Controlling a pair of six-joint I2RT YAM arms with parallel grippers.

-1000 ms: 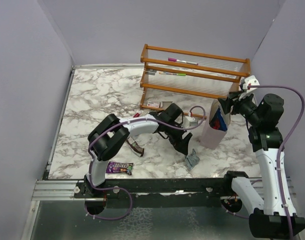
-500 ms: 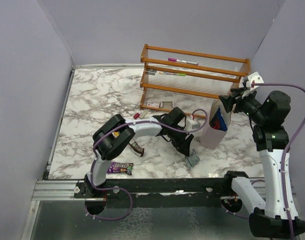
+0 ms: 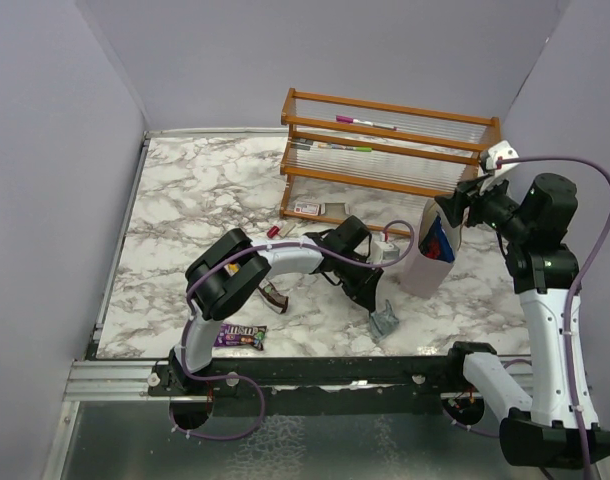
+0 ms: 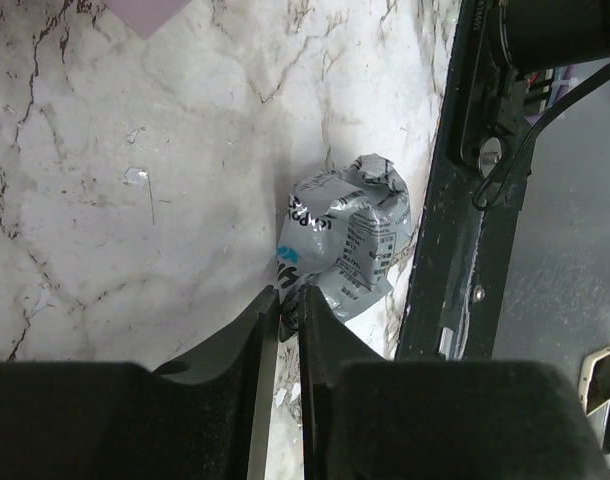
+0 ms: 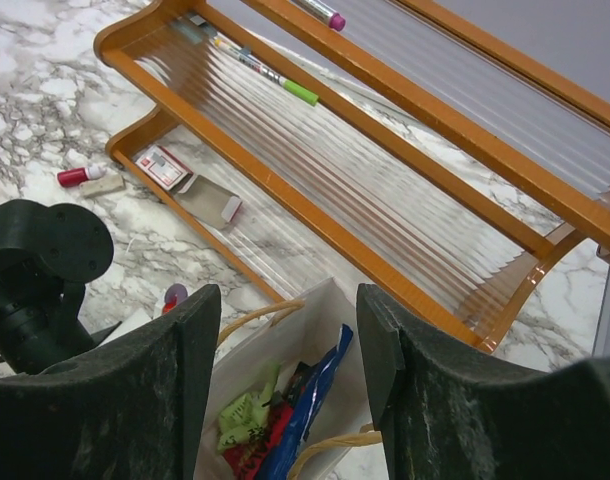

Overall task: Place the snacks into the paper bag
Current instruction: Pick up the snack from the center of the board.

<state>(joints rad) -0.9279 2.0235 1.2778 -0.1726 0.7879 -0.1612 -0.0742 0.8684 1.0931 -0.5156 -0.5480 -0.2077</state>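
Note:
A crumpled grey-teal snack (image 3: 386, 322) (image 4: 351, 232) lies on the marble close to the front rail. My left gripper (image 3: 374, 301) (image 4: 288, 296) is down on it, shut on the packet's near edge. The pale paper bag (image 3: 423, 265) (image 5: 323, 304) stands upright at the right, with green (image 5: 245, 411), red and blue (image 5: 320, 392) snacks inside. My right gripper (image 3: 453, 209) (image 5: 285, 296) hovers above the bag's mouth, open, nothing between its fingers. A purple snack (image 3: 239, 336) and a dark brown snack (image 3: 273, 294) lie by the left arm.
A wooden rack (image 3: 385, 150) (image 5: 405, 140) with clear shelves holding pens stands behind the bag. A small red cylinder (image 3: 273, 231) (image 5: 78, 176) and a flat box (image 3: 307, 209) (image 5: 165, 167) lie in front of it. The black front rail (image 4: 455, 210) runs right beside the grey packet.
My left gripper's jaws have closed from wide apart onto the grey packet's edge, after the arm shifted slightly toward it. The right gripper stayed open over the bag, shifting only a little.

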